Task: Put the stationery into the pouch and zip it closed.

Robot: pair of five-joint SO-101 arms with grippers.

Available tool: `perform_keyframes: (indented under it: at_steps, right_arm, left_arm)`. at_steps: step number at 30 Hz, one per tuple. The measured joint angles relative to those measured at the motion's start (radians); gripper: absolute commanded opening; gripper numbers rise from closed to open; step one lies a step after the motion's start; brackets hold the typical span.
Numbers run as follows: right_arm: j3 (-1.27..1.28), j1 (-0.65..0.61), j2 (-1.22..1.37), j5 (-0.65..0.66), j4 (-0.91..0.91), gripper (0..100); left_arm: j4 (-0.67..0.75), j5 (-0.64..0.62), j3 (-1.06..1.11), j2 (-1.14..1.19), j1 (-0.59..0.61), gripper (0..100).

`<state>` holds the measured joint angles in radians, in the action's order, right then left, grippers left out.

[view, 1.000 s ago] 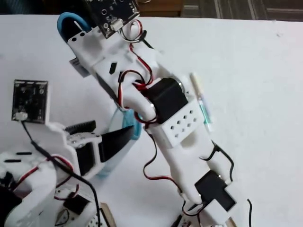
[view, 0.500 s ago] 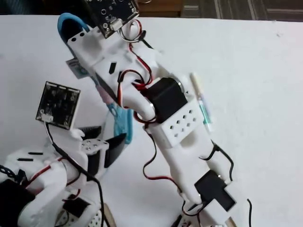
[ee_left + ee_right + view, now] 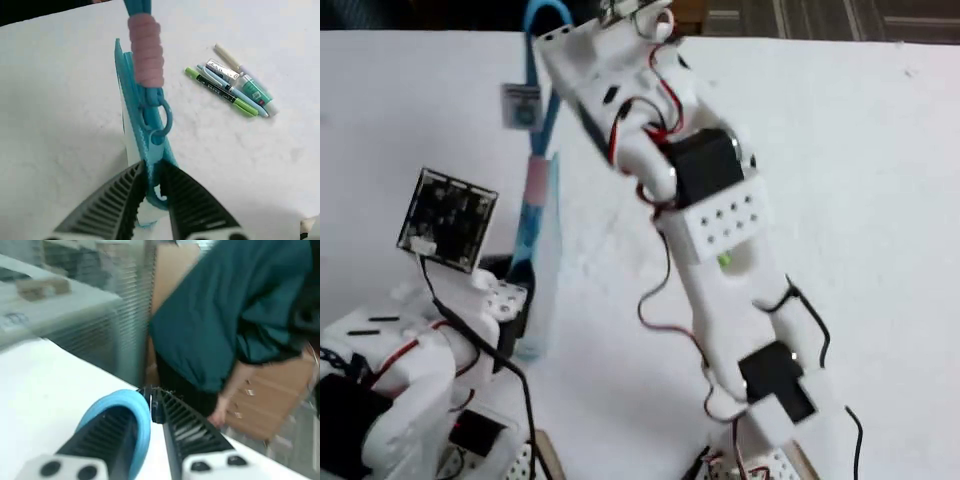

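The left claw (image 3: 152, 192) is clenching its ribbed black fingers (image 3: 114, 202) on the teal zipper edge (image 3: 129, 90) of the translucent pouch (image 3: 133, 145), while the right claw (image 3: 152, 412) is pinching the pouch's smooth blue strap loop (image 3: 122, 405). Slim pens (image 3: 230, 87) are lying bunched on the white surface (image 3: 55, 110) nearby; the small tag (image 3: 521, 105) is showing print too small to read.

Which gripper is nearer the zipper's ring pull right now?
Left. The left gripper clamps the pouch right beside the ring pull; the right gripper holds the blue strap at the far end.
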<state>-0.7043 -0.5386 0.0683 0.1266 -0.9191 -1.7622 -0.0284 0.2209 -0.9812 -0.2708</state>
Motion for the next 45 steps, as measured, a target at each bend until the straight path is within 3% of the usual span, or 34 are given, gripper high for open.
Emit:
perform_keyframes:
  at_steps: [12,36,40,45]
  right_arm:
    - [-0.002,0.178,0.146,0.0,0.143,1.6]
    - [-0.003,0.347,0.262,0.0,0.305,1.9]
    - [-0.003,0.351,0.262,0.008,0.235,13.5]
    - [-0.005,0.348,0.262,0.164,-0.035,36.1]
  left_arm:
    - [0.0,0.014,0.003,0.0,0.005,2]
    - [0.0,0.014,0.005,0.0,0.002,2]
    - [0.0,0.014,0.005,0.0,0.002,2]
    - [0.0,0.017,0.005,0.0,0.002,2]
